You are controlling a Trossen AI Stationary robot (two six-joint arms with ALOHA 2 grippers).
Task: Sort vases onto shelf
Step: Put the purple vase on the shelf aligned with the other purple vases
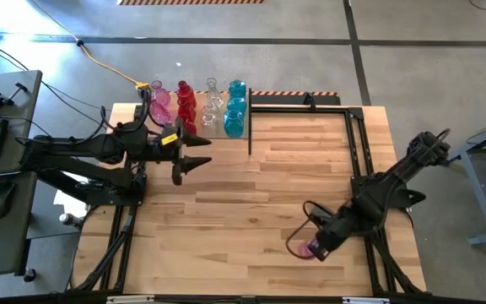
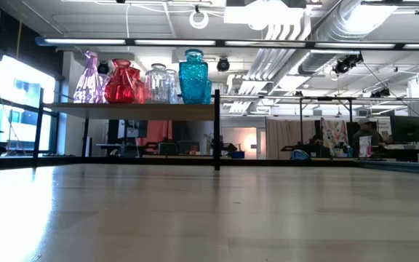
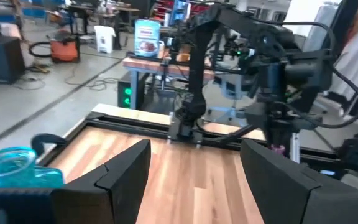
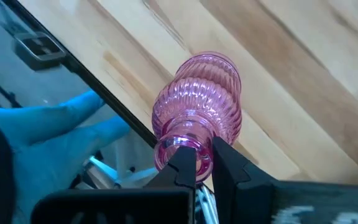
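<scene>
My right arm reaches in from the table's right edge, bent at the elbow and angled down toward the near side. Its right gripper (image 1: 317, 247) points low, and the fingers (image 4: 185, 163) are pinched together on the neck of a pink vase (image 4: 199, 115), whose ribbed body sticks out just ahead of the fingertips. My left arm stretches level from the left side, wrist straight. The left gripper (image 1: 191, 163) hangs above the boards with its two dark fingers (image 3: 122, 168) spread wide apart and nothing between them, aimed across toward the right arm.
</scene>
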